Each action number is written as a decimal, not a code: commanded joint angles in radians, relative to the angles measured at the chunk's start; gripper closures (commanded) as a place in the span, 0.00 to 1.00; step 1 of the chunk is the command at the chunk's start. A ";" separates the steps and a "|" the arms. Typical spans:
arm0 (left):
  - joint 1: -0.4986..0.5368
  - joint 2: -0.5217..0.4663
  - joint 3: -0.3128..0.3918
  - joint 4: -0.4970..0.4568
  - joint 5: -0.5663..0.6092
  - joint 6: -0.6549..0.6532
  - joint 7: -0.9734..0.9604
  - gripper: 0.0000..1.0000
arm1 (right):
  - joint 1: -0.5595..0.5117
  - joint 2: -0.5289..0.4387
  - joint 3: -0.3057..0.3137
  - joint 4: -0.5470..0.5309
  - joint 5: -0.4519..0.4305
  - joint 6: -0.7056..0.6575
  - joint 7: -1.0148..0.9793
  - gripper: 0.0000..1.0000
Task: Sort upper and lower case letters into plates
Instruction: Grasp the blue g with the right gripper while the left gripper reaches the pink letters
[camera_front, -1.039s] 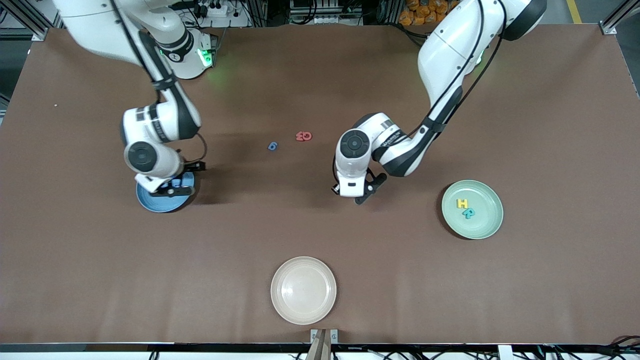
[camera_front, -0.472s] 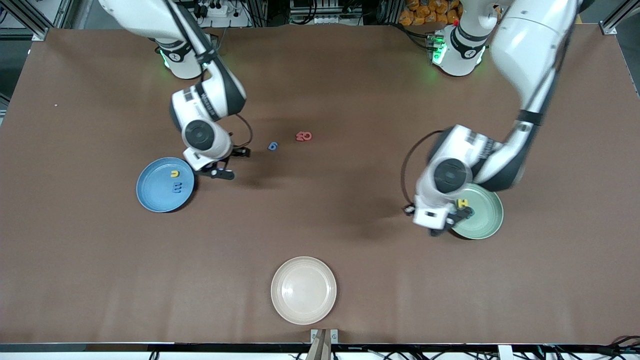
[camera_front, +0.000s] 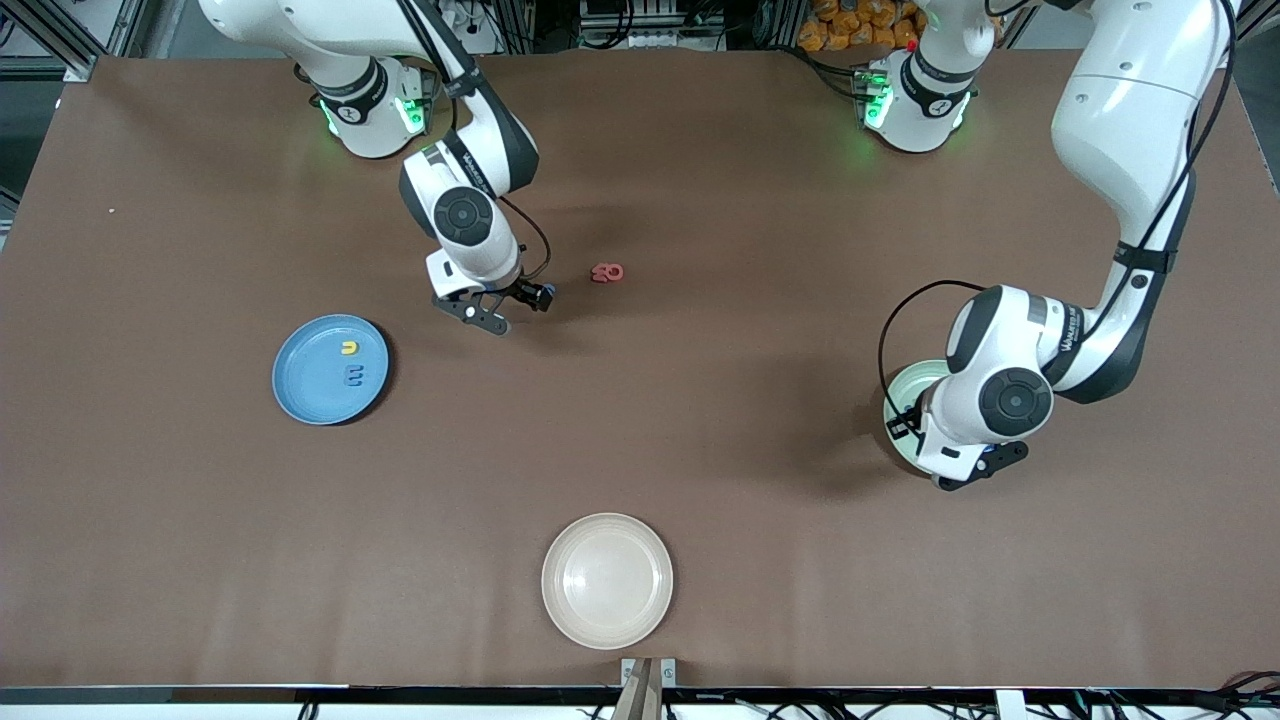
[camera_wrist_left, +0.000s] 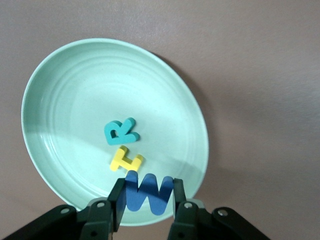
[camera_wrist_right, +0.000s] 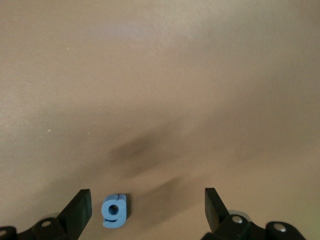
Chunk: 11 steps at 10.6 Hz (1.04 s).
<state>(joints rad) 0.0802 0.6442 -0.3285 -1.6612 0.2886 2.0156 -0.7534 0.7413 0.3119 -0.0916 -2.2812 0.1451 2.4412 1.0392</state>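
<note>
**A:** What changed?

**B:** The right gripper (camera_front: 505, 310) left the blue plate (camera_front: 300, 395) at 9 o'clock. It now hangs spread wide over the blue g (camera_wrist_right: 115, 211).

**A:** The other arm?

**B:** The left gripper (camera_wrist_left: 147, 200), clamped on the blue M (camera_wrist_left: 147, 192), swung from centre to over the green plate (camera_wrist_left: 60, 90) at 3 o'clock. Drop looks due. The g and the red letters (camera_front: 607, 272) remain unsorted.

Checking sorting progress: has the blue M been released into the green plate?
No, the left end effector holds the blue M above the green plate.
</note>
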 joint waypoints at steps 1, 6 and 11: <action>0.033 0.006 -0.009 0.001 -0.014 -0.021 0.097 0.52 | 0.036 -0.039 -0.005 -0.076 0.080 0.112 0.079 0.02; 0.019 -0.060 -0.087 0.035 -0.040 -0.121 0.076 0.00 | 0.095 -0.044 -0.007 -0.138 0.117 0.228 0.077 0.04; -0.009 -0.060 -0.293 0.067 -0.114 -0.164 -0.513 0.00 | 0.113 -0.021 -0.007 -0.135 0.117 0.258 0.076 0.09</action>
<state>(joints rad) 0.0818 0.5762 -0.6007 -1.5944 0.1977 1.8646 -1.1439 0.8338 0.3025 -0.0909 -2.3954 0.2384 2.6705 1.1101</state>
